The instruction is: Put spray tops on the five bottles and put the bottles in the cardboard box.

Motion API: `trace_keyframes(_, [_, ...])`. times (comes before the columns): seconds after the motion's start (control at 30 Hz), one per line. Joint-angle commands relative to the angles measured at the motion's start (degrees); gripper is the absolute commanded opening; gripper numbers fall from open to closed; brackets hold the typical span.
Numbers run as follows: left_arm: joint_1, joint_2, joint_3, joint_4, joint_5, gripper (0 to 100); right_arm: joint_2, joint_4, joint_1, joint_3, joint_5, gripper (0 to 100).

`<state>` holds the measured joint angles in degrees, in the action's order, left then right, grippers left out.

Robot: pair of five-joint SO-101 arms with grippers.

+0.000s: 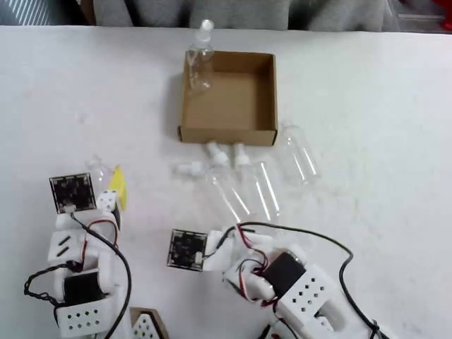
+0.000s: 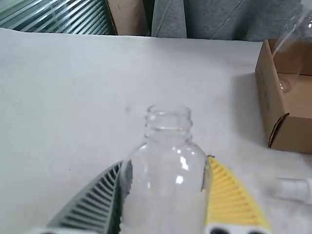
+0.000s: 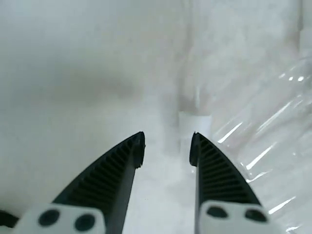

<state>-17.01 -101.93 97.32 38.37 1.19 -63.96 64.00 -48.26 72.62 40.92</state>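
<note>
Tabletop (image 1: 395,106) in white beneath both arms, far edge cut off by grey cloth. At the far middle, cardboard box (image 1: 227,134), open upward, cropped to one corner in the left wrist view. Inside, at the back corner nearer the left arm, leaning bottle (image 1: 200,67) with a white top on, neck poking over the rim, clear body hard to trace against the card. Beside the box on the right arm's side, bare-necked bottle (image 1: 300,159) lying flat, nearly lost against the white. In front of the box, first capped bottle (image 1: 227,192) and second capped bottle (image 1: 261,187) lying side by side, bases hard to make out where the right arm begins. Just beside them, toward the left arm, loose spray top (image 1: 189,169). On the left arm, left tool (image 2: 165,168) pinching held bottle (image 2: 165,146) across the shoulder between a grey finger and a yellow finger (image 2: 229,195), neck uncapped, base out of frame. On the right arm, right tool (image 3: 166,144) spread, a gap of bare tabletop between the black fingers. Past one tip, white spray-head piece (image 3: 195,126) and glinting clear plastic (image 3: 263,151), contact impossible to judge.
</note>
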Motion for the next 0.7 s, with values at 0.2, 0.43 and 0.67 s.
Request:
trace_keyframes(0.2, [1.19, -1.45, -0.18, 0.70, 1.05, 11, 6.29, -5.14, -0.22, -0.18, 1.05, 21.5])
trace_keyframes(0.43, [1.19, -1.45, -0.18, 0.70, 1.05, 11, 18.86, -13.41, 0.48, -0.53, 1.14, 21.5])
trace_keyframes(0.67, [1.19, -1.45, -0.18, 0.70, 1.05, 11, 24.66, -15.60, 4.18, -2.37, 1.23, 21.5])
